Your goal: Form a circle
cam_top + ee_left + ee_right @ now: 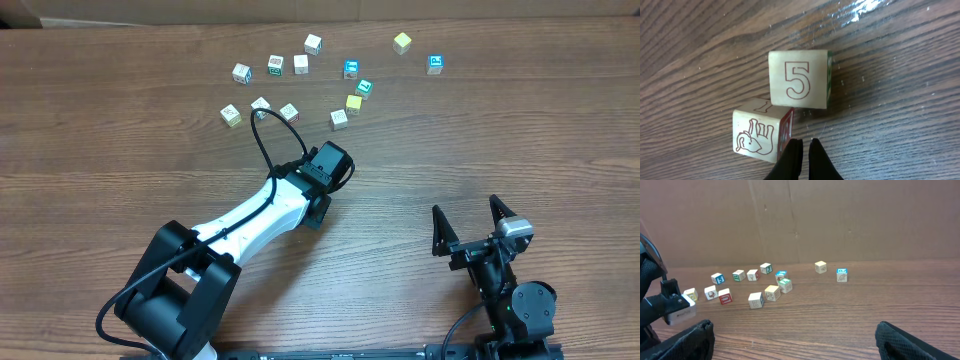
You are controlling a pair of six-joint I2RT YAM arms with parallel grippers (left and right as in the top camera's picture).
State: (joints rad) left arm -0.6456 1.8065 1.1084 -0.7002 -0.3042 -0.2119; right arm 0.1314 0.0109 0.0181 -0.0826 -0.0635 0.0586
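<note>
Several small toy cubes lie in a loose, uneven loop (pixel 289 112) at the far middle of the table, the nearest thing to a circle here. A plain yellow cube (pixel 353 103) sits on the loop's right side. In the left wrist view a cube printed with a 5 (pixel 799 79) touches an elephant cube (pixel 757 136) at one corner. My left gripper (pixel 803 141) is shut and empty, its tips right beside the elephant cube's red side. From overhead the left gripper (pixel 331 160) sits just below the loop. My right gripper (pixel 468 215) stands wide open and empty near the front right.
Three cubes lie outside the loop: a whitish one (pixel 313 43), a yellowish one (pixel 402 42) and a blue-faced one (pixel 435 64). A black cable (pixel 262 140) arcs over the left arm. A brown cardboard wall (pixel 800 220) backs the table.
</note>
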